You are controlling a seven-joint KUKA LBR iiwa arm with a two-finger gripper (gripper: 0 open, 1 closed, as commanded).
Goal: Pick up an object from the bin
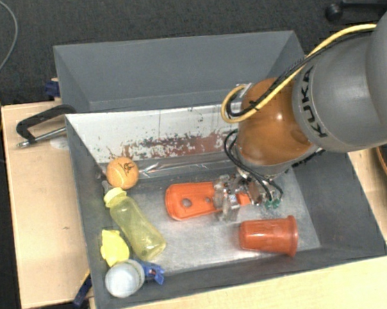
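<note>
- The flat orange plastic paddle with a hole (pixel 192 199) lies mid-floor in the grey metal bin (pixel 342 226); the end effector (pixel 231 200) sits at its right end.
- Whether the end effector is apart or clamped cannot be told.
- The paddle looks light, stiff and probably slippery; its narrow right end seems the best hold.

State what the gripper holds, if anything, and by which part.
It cannot be told. The gripper sits at the right end of the flat orange piece with a hole, but no clear grip on it shows.
</note>
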